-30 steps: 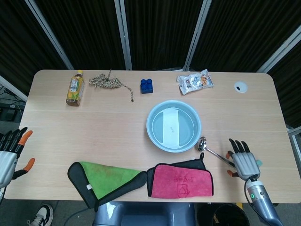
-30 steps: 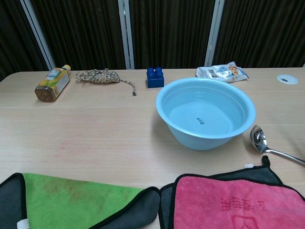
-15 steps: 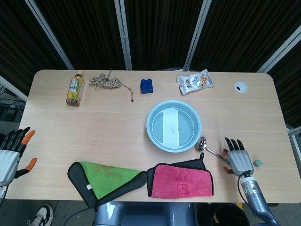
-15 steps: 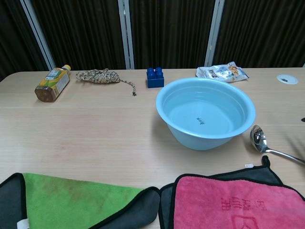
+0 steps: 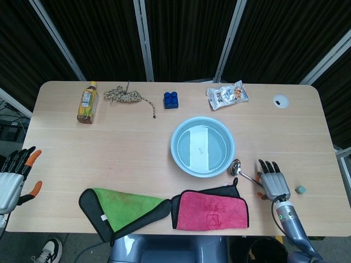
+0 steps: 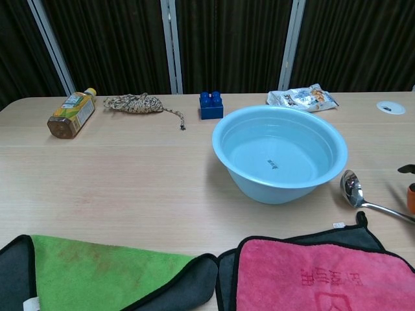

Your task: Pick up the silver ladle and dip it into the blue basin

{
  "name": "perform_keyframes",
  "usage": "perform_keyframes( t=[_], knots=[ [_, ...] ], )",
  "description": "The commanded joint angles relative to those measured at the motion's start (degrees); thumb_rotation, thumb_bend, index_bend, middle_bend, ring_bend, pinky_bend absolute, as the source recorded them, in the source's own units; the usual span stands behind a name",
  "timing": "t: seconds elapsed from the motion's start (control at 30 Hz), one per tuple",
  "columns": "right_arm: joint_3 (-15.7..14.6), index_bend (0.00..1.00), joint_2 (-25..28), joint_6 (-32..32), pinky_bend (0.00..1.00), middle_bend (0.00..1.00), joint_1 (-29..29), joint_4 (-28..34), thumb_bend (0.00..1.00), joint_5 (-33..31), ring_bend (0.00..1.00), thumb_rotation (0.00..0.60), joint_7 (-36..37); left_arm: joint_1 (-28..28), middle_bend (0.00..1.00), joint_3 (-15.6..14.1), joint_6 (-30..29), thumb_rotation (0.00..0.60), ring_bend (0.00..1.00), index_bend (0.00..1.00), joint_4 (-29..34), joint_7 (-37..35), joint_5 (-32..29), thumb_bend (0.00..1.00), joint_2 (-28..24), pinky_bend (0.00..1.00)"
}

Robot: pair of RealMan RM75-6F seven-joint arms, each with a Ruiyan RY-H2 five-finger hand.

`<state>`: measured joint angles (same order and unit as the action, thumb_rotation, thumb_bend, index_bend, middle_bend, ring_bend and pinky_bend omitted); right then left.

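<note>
Head view: reach step, my right robot hand [image 5: 273, 184] open over silver ladle [image 5: 241, 172] handle right of blue basin [image 5: 202, 146]; next, I judge, close on it.

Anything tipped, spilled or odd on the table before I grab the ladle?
Only the bottle at the far left, lying on its side with no visible spill. The basin sits upright, the ladle flat beside it.
</note>
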<state>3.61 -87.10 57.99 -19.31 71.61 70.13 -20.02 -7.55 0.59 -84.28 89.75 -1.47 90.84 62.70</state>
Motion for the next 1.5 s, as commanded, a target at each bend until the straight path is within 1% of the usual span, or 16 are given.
perform_keyframes(
  t=[0.03,0.2,0.63,0.8,1.0,1.17,1.5],
  knots=[
    [0.02,0.43,-0.38,-0.26,0.00,0.00,-0.26,-0.43,0.17,-0.23,0.00,0.600,-0.19,-0.06,0.00,0.05,0.05,0.600,0.00,0.00,-0.02,-0.27,-0.10,0.40,-0.10,0.00],
    [0.06,0.43,-1.16,-0.99,0.00,0.00,-0.71,-1.76,0.18,-0.74,0.00,0.600,-0.05,-0.17,0.00,0.10,0.28,0.600,0.00,0.00,-0.07,-0.60,-0.38,0.41,-0.26,0.00],
    [0.11,0.43,-3.45,-3.26,0.00,0.00,-2.17,-5.40,0.23,-1.63,0.00,0.600,0.30,-0.64,0.00,0.38,1.16,0.600,0.00,0.00,-0.10,-0.48,-1.27,0.46,-0.28,0.00],
    [0.09,0.44,-3.95,-3.59,0.00,0.00,-2.37,-6.38,0.27,-1.81,0.00,0.600,0.56,-0.85,0.00,0.41,1.54,0.600,0.00,0.00,-0.08,-0.33,-1.47,0.47,-0.28,0.00],
    [0.07,0.48,-4.49,-3.36,0.00,0.00,-2.45,-7.53,0.33,-1.54,0.00,0.600,1.16,-0.99,0.00,0.37,1.75,0.600,0.00,0.00,-0.03,-0.13,-1.49,0.50,-0.24,0.00],
    [-0.18,0.54,-5.12,-3.19,0.00,0.00,-2.41,-9.26,0.41,-0.68,0.00,0.600,2.74,-1.01,0.00,0.31,1.71,0.600,0.00,0.00,-0.04,0.13,-1.44,0.50,-0.19,0.00],
    [-0.60,0.61,-5.66,-2.12,0.00,0.01,-2.05,-11.36,0.46,1.23,0.00,0.600,5.34,-1.14,0.00,0.30,1.90,0.600,0.00,0.00,-0.03,0.35,-1.60,0.50,-0.10,0.00]
  ],
)
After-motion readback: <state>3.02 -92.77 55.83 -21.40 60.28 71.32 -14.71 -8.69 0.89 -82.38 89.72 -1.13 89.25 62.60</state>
